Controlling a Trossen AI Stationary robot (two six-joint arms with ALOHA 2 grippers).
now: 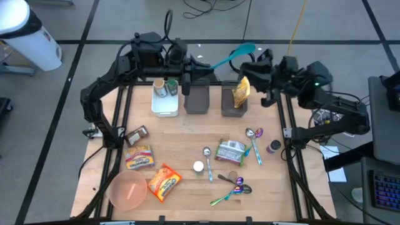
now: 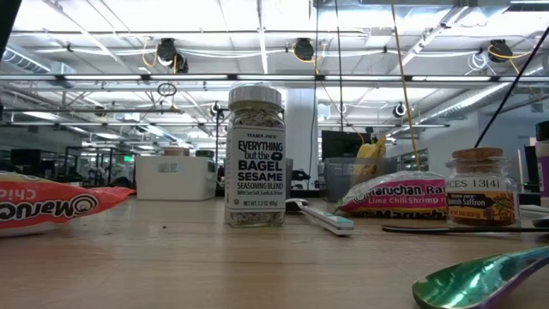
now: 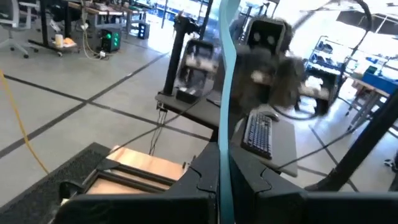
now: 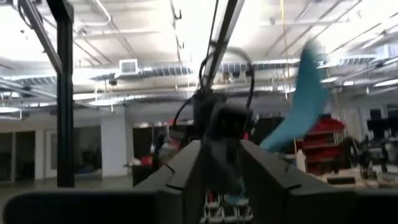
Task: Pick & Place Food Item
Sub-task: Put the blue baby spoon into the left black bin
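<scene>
A long teal utensil (image 1: pixel 232 56) hangs in the air above the far bins, between my two arms. My left gripper (image 1: pixel 203 65) is shut on its thin handle end. The wide end (image 1: pixel 245 48) reaches my right gripper (image 1: pixel 255 64), which is open; in the right wrist view that end (image 4: pixel 308 93) stands beside and beyond the fingers. A yellow food bag (image 1: pixel 241 90) stands upright in the right dark bin (image 1: pixel 232 107). A jar (image 1: pixel 165 87) sits in the white bin (image 1: pixel 164 107). My left gripper pinches the utensil's thin handle (image 3: pixel 225 118) between its two fingers. The fingers lie level and point toward the table's right side, and the handle runs on past their tips. The utensil is lifted clear. My right gripper: I cannot tell whether its fingers touch the utensil.
A second dark bin (image 1: pixel 197 99) stands between the other two. Nearer lie ramen packets (image 1: pixel 139 157) (image 1: pixel 164 181), a pink bowl (image 1: pixel 128 189), a green packet (image 1: pixel 230 151), several spoons (image 1: pixel 253 140), a small spice jar (image 1: pixel 273 147) and a seasoning jar (image 2: pixel 255 154).
</scene>
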